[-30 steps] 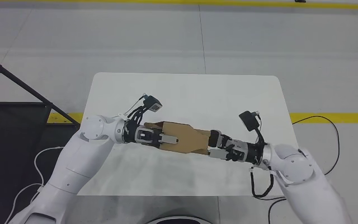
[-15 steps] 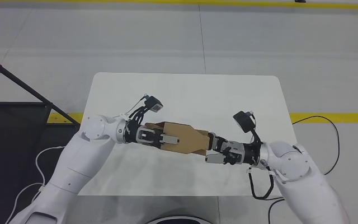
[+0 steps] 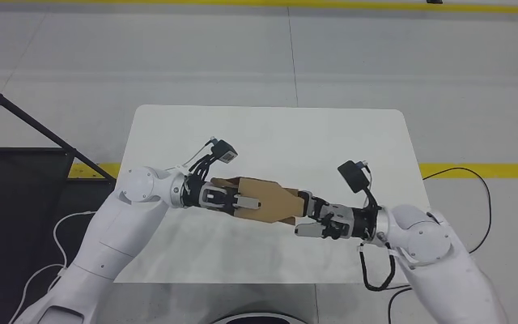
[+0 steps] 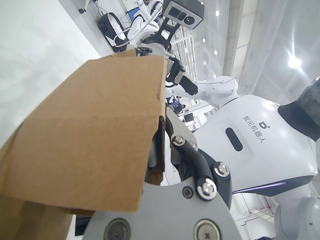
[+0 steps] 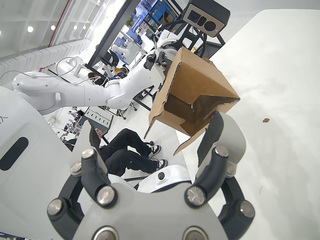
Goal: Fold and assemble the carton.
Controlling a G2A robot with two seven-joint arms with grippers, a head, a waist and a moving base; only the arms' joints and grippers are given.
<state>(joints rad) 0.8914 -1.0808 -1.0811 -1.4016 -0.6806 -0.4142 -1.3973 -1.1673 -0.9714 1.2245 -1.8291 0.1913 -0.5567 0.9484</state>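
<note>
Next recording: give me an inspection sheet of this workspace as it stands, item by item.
Surface: white table with rounded corners.
Job's things: brown carton, partly opened, held over the table; the end facing the right wrist view is open, with loose flaps.
Clutter: small brown scrap lying on the table.
Grippers: left gripper shut on one end of the carton; right gripper open at the other end.
Cables: black cable on the floor beside the table.
Surroundings: grey floor, yellow line.
</note>
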